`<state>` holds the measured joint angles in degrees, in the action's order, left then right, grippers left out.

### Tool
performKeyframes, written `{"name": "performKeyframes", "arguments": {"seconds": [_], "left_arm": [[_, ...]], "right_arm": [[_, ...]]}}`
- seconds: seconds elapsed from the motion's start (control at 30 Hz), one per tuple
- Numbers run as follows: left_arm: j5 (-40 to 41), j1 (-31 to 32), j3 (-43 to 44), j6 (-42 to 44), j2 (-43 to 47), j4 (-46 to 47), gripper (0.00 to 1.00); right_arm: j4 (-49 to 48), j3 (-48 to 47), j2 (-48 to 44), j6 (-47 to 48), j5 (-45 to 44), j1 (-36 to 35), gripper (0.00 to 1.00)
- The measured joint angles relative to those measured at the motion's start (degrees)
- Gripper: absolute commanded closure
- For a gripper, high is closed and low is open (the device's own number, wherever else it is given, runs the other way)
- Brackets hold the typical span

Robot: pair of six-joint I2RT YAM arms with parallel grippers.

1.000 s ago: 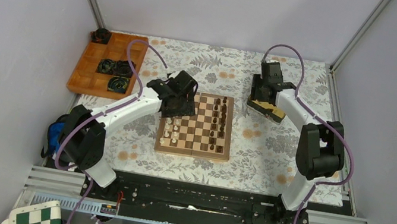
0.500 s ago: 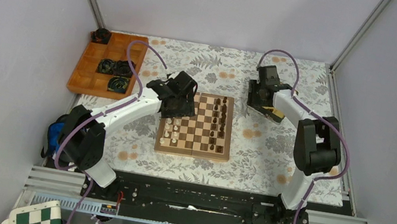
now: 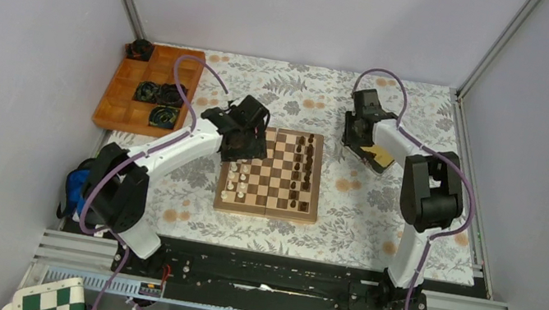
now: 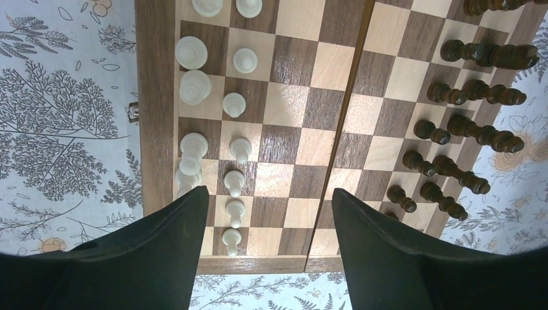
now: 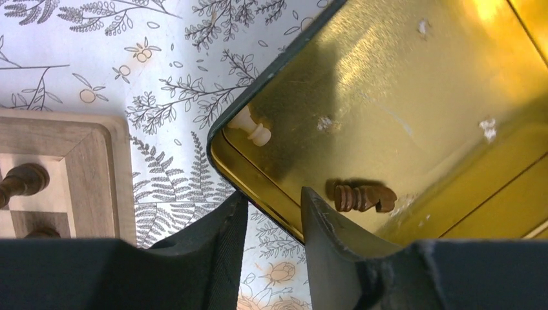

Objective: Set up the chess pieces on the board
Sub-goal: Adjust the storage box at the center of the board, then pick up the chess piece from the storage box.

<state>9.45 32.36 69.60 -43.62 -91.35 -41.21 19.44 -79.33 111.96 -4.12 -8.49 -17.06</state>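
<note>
Far-left counter corner: orange tray, well clear. Since the earlier frame the left end effector has barely shifted; fingers wide apart, empty, over the board at its far-left corner. Along the board's left edge stand cream chess pieces, along its right edge dark chess pieces; middle squares free. The right arm elbow has swung in toward the board. The right end effector straddles the gold tin rim with a narrow gap; can't tell if pinching. Lying in the tin: one cream piece, one dark piece.
</note>
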Motion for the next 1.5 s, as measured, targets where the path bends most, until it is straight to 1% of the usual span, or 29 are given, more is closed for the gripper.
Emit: {"name": "performKeyframes", "arguments": {"seconds": [0.07,0.17,0.3,0.57,0.67,0.7,0.73,0.8,0.87,0.97,1.03,1.2,1.3,1.5], "left_arm": [[-0.2,-0.3,0.0,0.2,-0.1,0.2,0.23],[-0.4,-0.7,0.0,0.5,-0.4,0.6,0.23],[-0.7,-1.0,0.0,0.8,-0.9,0.8,0.23],[-1.1,-1.4,0.0,1.0,-1.4,0.9,0.23],[-1.2,-1.6,0.0,1.0,-1.4,0.9,0.23],[-1.2,-1.6,0.0,1.0,-1.4,0.9,0.23],[-1.2,-1.7,0.0,1.0,-1.4,0.9,0.23],[-1.2,-1.7,0.0,1.0,-1.4,0.9,0.23],[-1.2,-1.7,0.0,1.0,-1.4,0.9,0.23],[-1.2,-1.7,0.0,1.0,-1.6,0.9,0.23],[-1.2,-1.7,0.0,1.0,-1.7,0.9,0.23],[-1.6,-1.7,0.0,1.0,-2.6,1.0,0.23],[-1.6,-1.7,0.0,1.0,-3.1,1.0,0.23],[-1.6,-1.7,0.1,1.0,-3.2,1.0,0.23]], "right_arm": [[0.8,-1.1,0.7,-0.1,-0.5,0.0,0.62],[1.4,-2.3,1.6,-0.3,-1.2,0.0,0.69],[2.3,-3.7,2.5,-1.0,-1.9,0.0,0.76],[5.5,-9.8,6.5,-3.3,-2.9,0.0,0.85],[6.1,-11.7,7.8,-4.4,-3.0,0.0,0.85],[6.3,-12.3,8.2,-4.7,-3.0,0.0,0.83],[6.5,-12.9,8.7,-4.9,-3.0,0.0,0.80],[6.8,-13.7,9.4,-5.5,-3.1,0.0,0.63],[7.0,-13.8,9.6,-6.0,-3.1,0.0,0.52],[6.7,-13.8,9.6,-6.1,-3.0,0.0,0.44],[6.3,-13.7,9.4,-5.7,-2.8,0.0,0.42],[5.6,-12.8,7.2,-5.3,-3.0,0.0,0.43],[4.9,-11.4,3.8,-5.3,-3.7,0.0,0.45],[3.3,-6.3,-4.2,-6.1,-7.8,0.0,0.48]]}}
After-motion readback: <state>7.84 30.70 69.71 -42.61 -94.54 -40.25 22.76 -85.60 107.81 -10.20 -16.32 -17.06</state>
